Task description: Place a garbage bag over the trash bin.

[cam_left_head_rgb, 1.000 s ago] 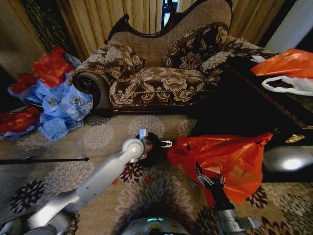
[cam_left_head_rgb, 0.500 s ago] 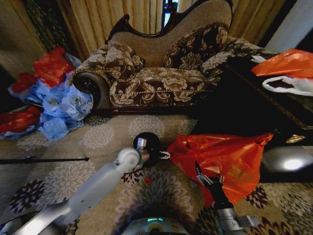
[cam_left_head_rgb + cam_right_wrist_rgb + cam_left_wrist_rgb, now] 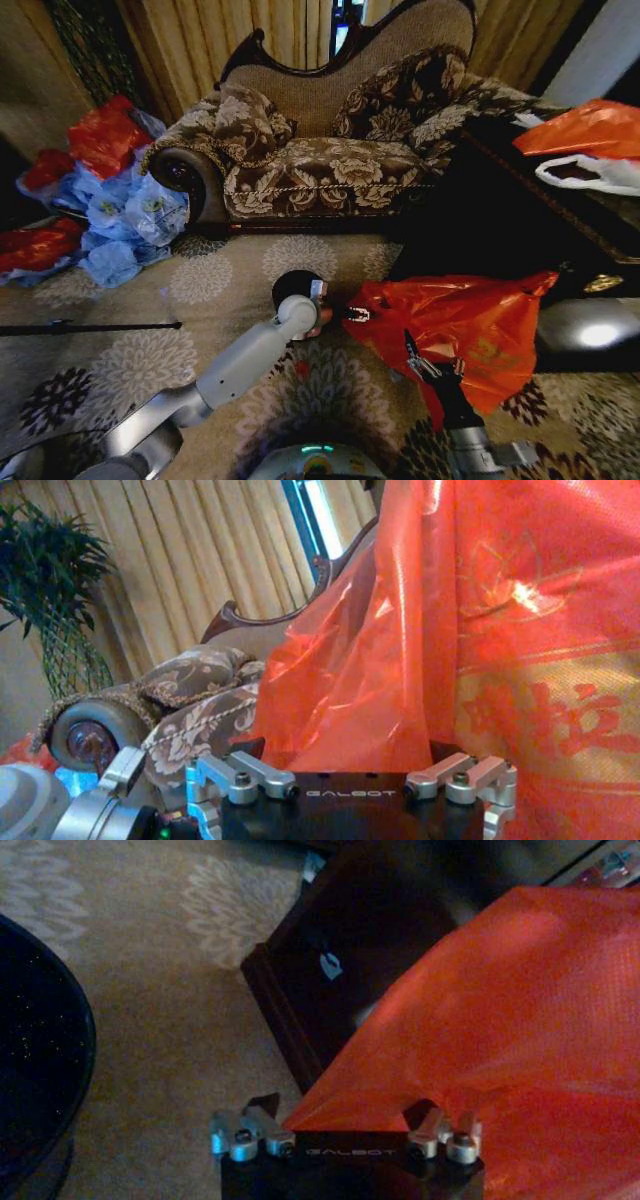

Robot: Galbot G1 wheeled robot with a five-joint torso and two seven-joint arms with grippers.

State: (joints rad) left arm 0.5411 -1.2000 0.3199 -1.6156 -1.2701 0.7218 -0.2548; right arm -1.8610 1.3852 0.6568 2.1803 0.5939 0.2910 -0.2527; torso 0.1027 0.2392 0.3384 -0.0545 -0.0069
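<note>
The trash bin [image 3: 292,287] is a small black round bin on the patterned carpet before the sofa; its dark rim [image 3: 40,1065] also shows in the left wrist view. Just right of it the garbage bag [image 3: 460,320], shiny red-orange plastic with faint yellowish print, is held up off the floor. My right gripper [image 3: 432,368] is open at the bag's lower edge, and the plastic [image 3: 470,630] rises straight out of the right gripper [image 3: 350,776]. My left gripper [image 3: 355,315] reaches past the bin to the bag's left edge, where a bag corner [image 3: 480,1012] lies across it.
A brown floral sofa [image 3: 320,150] stands behind the bin. A dark wooden table [image 3: 500,220] at the right carries another orange bag [image 3: 590,128] and a white bag [image 3: 595,172]. Blue and red bags [image 3: 120,210] are piled at the left. A black rod [image 3: 90,326] lies on the carpet.
My left arm has swung to the right, from in front of the bin to the bag's left edge. The right gripper and bag have barely moved.
</note>
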